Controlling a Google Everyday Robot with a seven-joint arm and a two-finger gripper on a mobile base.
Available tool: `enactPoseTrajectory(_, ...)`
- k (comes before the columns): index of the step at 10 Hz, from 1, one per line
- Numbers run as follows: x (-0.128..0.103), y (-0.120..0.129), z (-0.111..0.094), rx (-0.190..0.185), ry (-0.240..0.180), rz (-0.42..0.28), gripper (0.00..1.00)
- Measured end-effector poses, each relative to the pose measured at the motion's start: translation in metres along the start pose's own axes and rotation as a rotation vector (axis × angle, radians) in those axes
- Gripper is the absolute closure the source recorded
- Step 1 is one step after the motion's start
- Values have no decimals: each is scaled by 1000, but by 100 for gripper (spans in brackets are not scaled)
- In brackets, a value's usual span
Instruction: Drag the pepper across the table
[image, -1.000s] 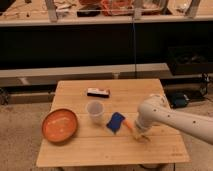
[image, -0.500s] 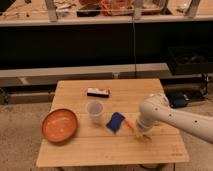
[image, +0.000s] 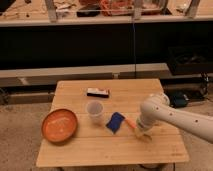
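The small slender orange pepper lies on the light wooden table, just right of the blue cloth. My white arm comes in from the right, and the gripper is down at the tabletop at the pepper's right end. The arm's bulk hides where the gripper meets the pepper.
A big round orange bowl sits at the table's left front. A clear plastic cup stands mid-table, left of the cloth. A flat dark and white bar lies toward the back. Dark shelving stands behind the table.
The gripper end of the arm has stayed almost where it was, beside the pepper. The other objects have not moved.
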Motion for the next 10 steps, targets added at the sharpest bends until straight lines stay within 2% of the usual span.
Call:
enactPoseTrajectory(2, 0, 0, 1, -7, 0, 1, 98)
enactPoseTrajectory(3, 0, -7, 5, -24, -9, 23, 98)
enactPoseTrajectory(6, -3, -22, 6, -45, -47, 50, 98)
enactPoseTrajectory(10, -19, -28, -3, -38, -74, 42, 98)
